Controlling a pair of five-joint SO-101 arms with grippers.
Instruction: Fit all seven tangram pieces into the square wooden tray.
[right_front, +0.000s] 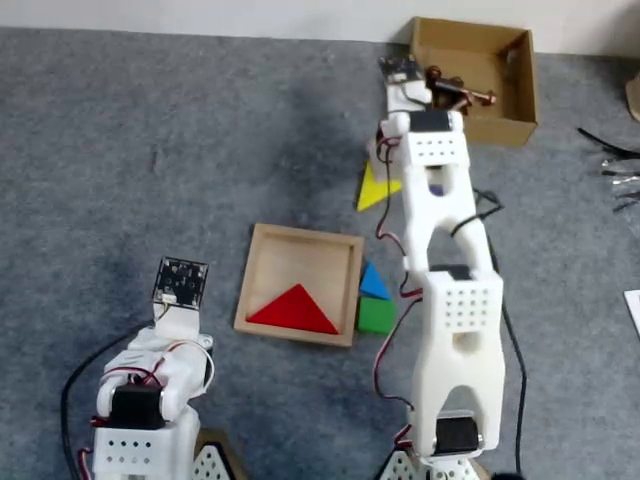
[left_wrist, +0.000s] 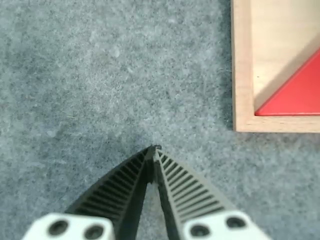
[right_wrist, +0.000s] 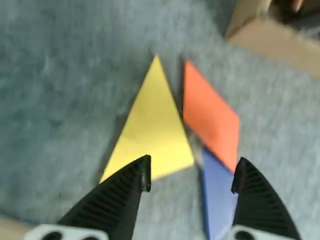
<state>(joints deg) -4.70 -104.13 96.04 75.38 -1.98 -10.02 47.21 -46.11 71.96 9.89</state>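
Observation:
The square wooden tray (right_front: 262, 275) lies mid-table with a red triangle (right_front: 293, 310) in its near half. A small blue triangle (right_front: 373, 282) and a green square (right_front: 376, 316) rest on the carpet against the tray's right side. A yellow triangle (right_front: 374, 188) lies farther back, beside the right arm (right_front: 440, 200). My right gripper (right_wrist: 192, 172) hangs open over the yellow triangle (right_wrist: 152, 125), an orange parallelogram (right_wrist: 210, 117) and a blue piece (right_wrist: 217, 195). My left gripper (left_wrist: 154, 149) is shut and empty over bare carpet, near the tray's corner (left_wrist: 243, 100) and the red triangle (left_wrist: 295, 95).
A cardboard box (right_front: 520, 80) holding small objects stands at the back right, just beyond the right arm; its edge (right_wrist: 280, 45) lies close behind the pieces. Cables (right_front: 610, 160) trail along the right edge. Open grey carpet stretches to the left of the tray.

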